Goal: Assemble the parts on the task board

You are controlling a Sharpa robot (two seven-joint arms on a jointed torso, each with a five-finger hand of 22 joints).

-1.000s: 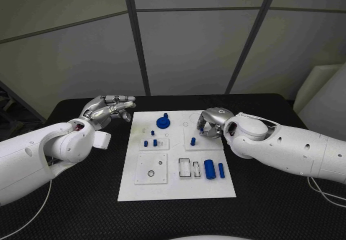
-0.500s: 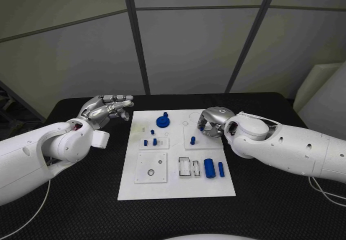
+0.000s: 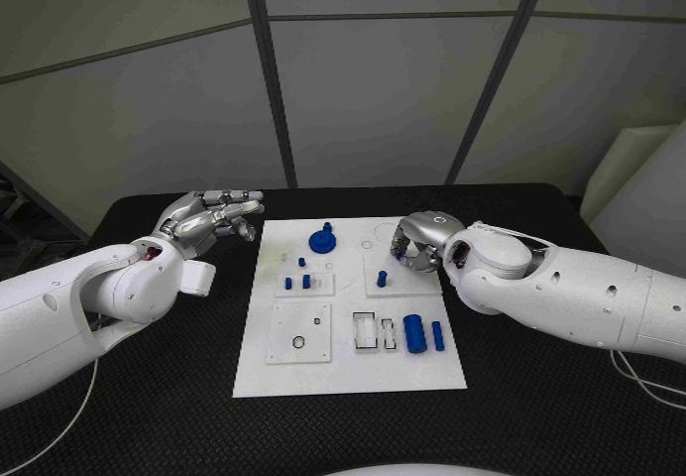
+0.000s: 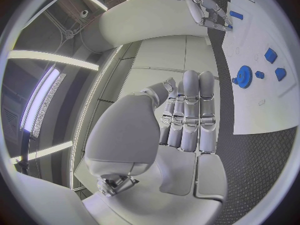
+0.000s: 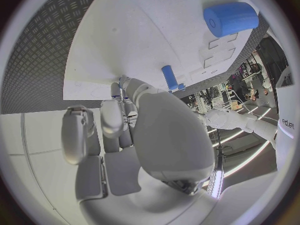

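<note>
The white task board (image 3: 350,352) lies in the middle of the black table. On it are a blue gear (image 3: 323,240), small blue pegs (image 3: 297,283), a single upright peg (image 3: 384,280), a thick blue cylinder (image 3: 414,333) and a thin blue bar (image 3: 437,335). My left hand (image 3: 212,216) hovers left of the board's far corner with its fingers straight and together, holding nothing. My right hand (image 3: 414,243) hangs over the board's far right part, fingers pointing down at it, with a small blue part between its fingertips. The right wrist view shows the peg (image 5: 169,77) just beyond its fingertips (image 5: 116,91) and the cylinder (image 5: 230,18) farther off.
Black ribbed table (image 3: 543,397) surrounds the board on all sides. A white panel (image 3: 629,169) leans at the far right, and grey wall panels stand behind the table. The left wrist view shows the gear (image 4: 242,76) and the right hand (image 4: 203,7) across the board (image 4: 256,110).
My left hand has drifted slightly left, away from the board's corner. The right hand has stayed in place over the far right part of the board. The parts have not moved.
</note>
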